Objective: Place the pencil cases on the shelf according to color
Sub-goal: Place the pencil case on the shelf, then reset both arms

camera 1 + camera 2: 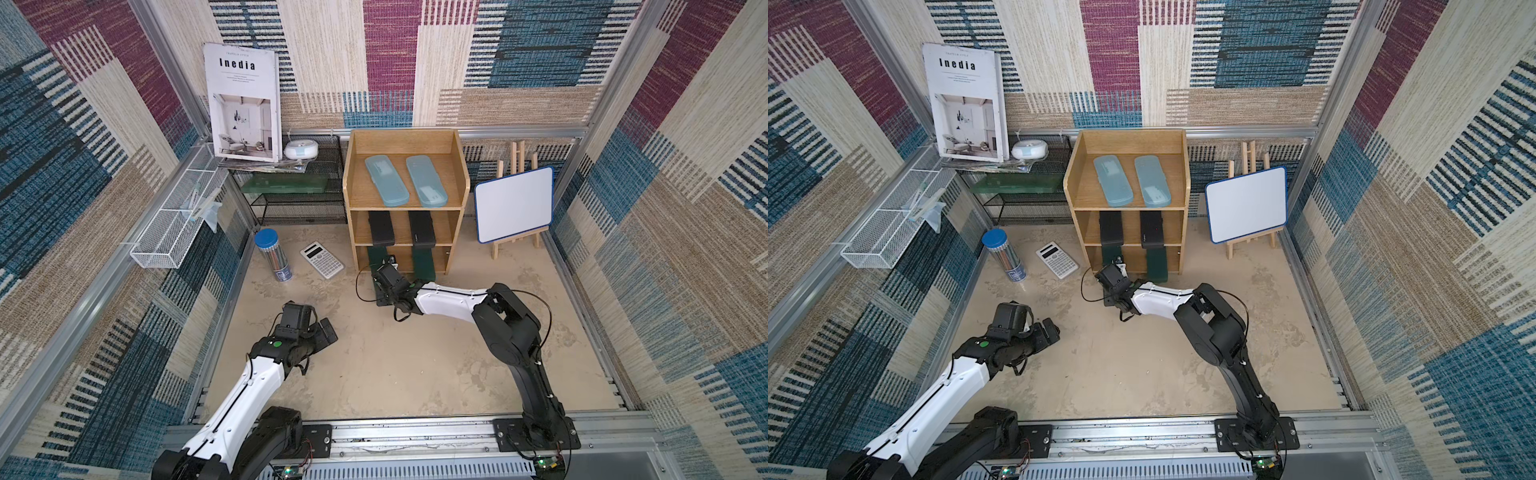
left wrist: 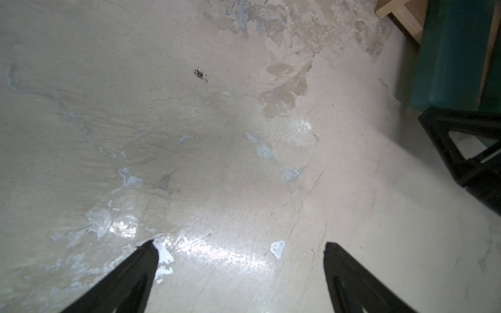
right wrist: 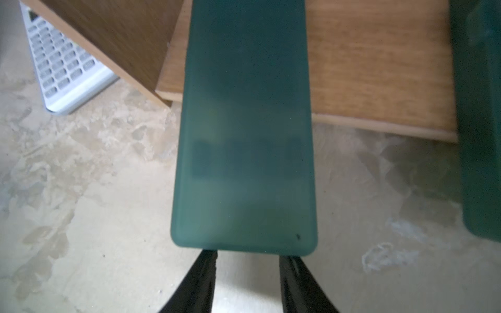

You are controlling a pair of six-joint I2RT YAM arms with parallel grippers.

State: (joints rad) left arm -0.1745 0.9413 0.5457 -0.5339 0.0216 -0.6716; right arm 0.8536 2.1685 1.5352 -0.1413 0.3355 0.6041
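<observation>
Left gripper [image 2: 241,244] idles at seven o'clock, spread wide, empty. On the shelf [image 1: 403,143] at twelve, the green case [image 3: 244,135] overhangs the bottom tier; your right gripper [image 3: 248,256], narrowed, empty, meets its end: push straight.

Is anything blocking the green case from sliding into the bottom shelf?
Nothing I can see. The right tool sits at the near end of the dark green case, and the bottom shelf board around it is bare wood. The other green case lies beside it, apart.
</observation>
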